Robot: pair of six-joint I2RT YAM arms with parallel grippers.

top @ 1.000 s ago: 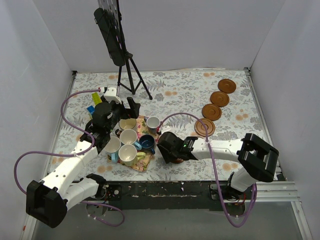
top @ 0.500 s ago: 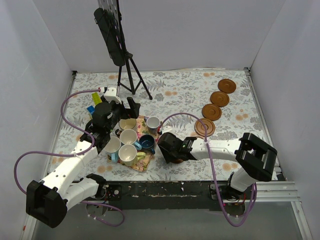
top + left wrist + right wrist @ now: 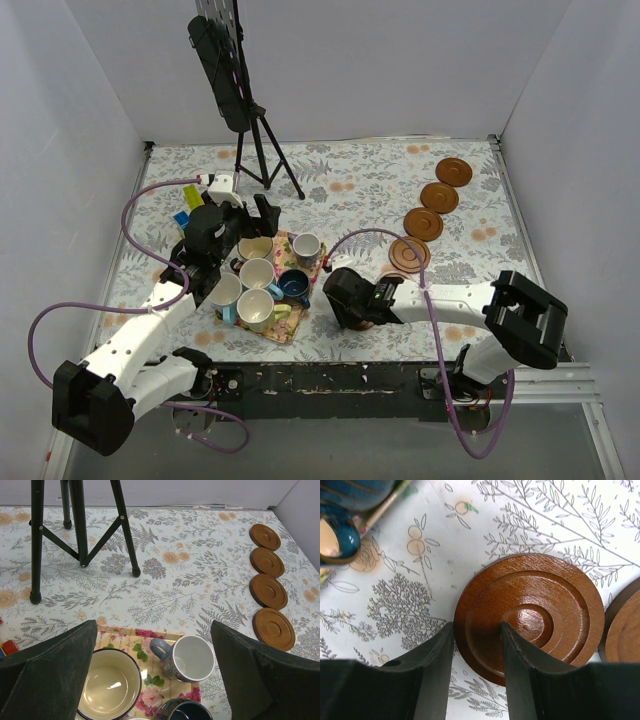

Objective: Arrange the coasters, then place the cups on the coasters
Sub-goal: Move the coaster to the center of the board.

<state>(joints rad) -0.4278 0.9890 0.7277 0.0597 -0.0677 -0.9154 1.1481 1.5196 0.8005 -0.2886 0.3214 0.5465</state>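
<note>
Right end effector [image 3: 477, 635]: clamped across near rim of round reddish-brown wooden coaster [image 3: 540, 615] | coaster lies flat on floral tabletop [image 3: 545, 520], just beside second matching coaster [image 3: 622, 630] | risk: shallow rim pinch slips on lift, coaster tilts, drops, knocks its neighbour

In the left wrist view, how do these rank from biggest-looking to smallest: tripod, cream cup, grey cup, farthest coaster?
1. tripod
2. cream cup
3. grey cup
4. farthest coaster
The cups sit close to the camera and that coaster lies far off, so their real sizes may rank differently.
</note>
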